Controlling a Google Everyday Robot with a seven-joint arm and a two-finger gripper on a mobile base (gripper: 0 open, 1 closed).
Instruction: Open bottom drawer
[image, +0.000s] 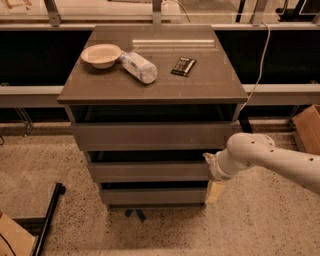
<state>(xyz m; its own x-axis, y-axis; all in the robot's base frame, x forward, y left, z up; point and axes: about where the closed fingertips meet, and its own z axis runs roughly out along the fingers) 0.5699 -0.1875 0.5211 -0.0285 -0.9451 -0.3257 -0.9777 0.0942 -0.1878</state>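
Speckled floor (270, 225) surrounded the grey-brown cabinet (150, 89). Low at its right front corner hung the claw (215, 192), just beside the right end of the bottom drawer (155, 196); whether it was spread or pressed together could not be told. That drawer, lowest of three, looked stiff, light and handleless, probably best hooked by its top edge. On top lay one bowl (101, 54), one plastic bottle (139, 66) and one dark packet (183, 66).

Speckled beige floor (260, 225), dark wall (30, 60) behind, cardboard box (307, 127) at right.
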